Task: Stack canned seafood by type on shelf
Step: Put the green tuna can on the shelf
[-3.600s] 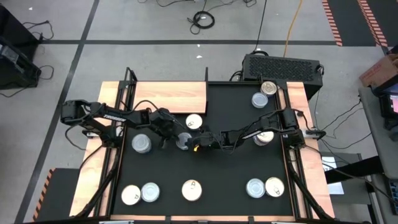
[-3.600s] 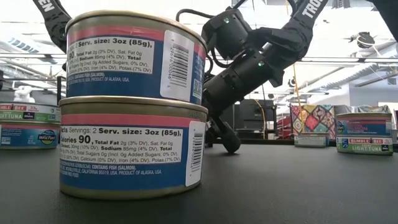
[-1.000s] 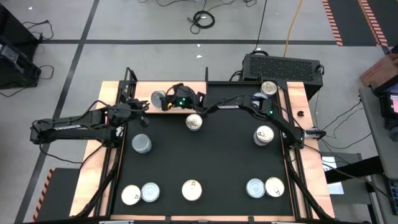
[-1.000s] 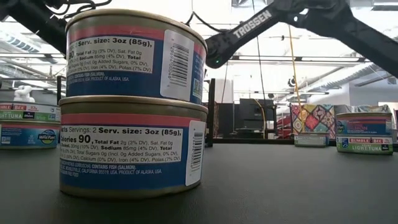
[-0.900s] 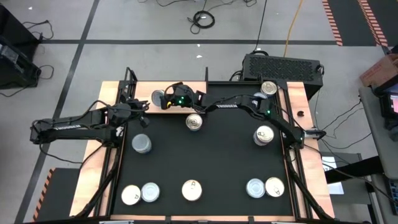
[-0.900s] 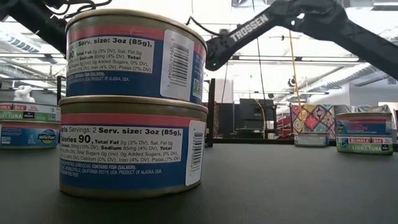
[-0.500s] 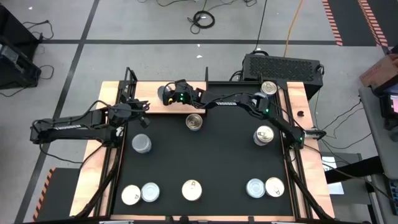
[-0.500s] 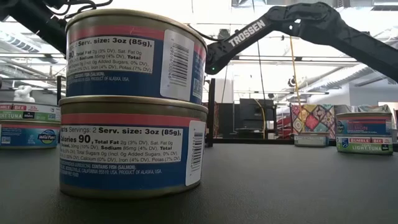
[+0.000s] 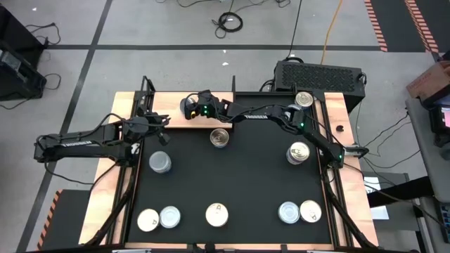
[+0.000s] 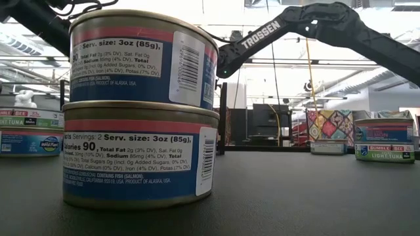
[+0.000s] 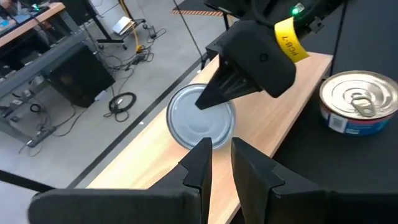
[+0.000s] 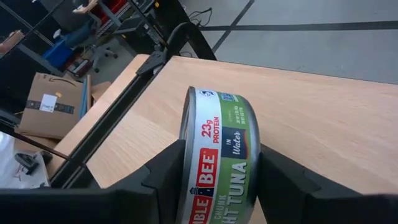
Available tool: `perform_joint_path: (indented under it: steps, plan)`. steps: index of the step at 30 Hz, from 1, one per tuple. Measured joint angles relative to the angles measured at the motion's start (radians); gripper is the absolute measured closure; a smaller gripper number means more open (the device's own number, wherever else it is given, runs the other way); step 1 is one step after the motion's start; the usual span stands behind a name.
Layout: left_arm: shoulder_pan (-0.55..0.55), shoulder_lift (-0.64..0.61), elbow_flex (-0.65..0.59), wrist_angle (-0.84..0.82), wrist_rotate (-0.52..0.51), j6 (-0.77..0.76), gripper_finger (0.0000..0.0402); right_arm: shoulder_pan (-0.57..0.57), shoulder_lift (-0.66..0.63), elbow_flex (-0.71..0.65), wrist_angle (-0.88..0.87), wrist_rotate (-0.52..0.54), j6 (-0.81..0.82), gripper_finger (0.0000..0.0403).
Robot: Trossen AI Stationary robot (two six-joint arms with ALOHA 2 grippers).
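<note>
My right gripper (image 9: 190,107) reaches over the light wooden shelf (image 9: 169,100) at the table's far left, shut on a green-labelled tuna can (image 12: 224,149). The can stands on edge, its silvery flat face (image 11: 200,121) turned toward the table's left. My left gripper (image 11: 221,162) waits beside the shelf's left end, pointing at the can, with a narrow gap between its fingers and nothing in it. A can with a pull tab (image 9: 220,138) sits on the black mat just in front of the shelf. My right gripper pinches the tuna can across its height, one finger (image 11: 214,93) on the silvery flat face and the other (image 12: 280,180) on the opposite face. The fingers slant down from the table's right. Whether the can's lower rim touches the shelf is hidden by my left gripper's fingers.
Several cans lie scattered on the black mat (image 9: 260,183): one at mid-left (image 9: 160,162), one at mid-right (image 9: 299,152), a row along the near edge (image 9: 216,214). Another stands at the far right (image 9: 304,99). Two salmon cans are stacked (image 10: 138,108) close to the low camera.
My right gripper has shifted a little toward the far edge over the shelf, sunk slightly and turned. The can, whose silvery face showed from above a second ago, now stands on edge with that face toward the table's left.
</note>
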Motion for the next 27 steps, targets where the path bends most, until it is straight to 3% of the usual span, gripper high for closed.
perform_joint_path:
  steps: [27]
  plan:
    - [0.000, 0.000, 0.000, 0.000, 0.009, 0.000, 0.0337, 0.000, 0.000, 0.000, -0.002, -0.002, -0.106, 0.0229]
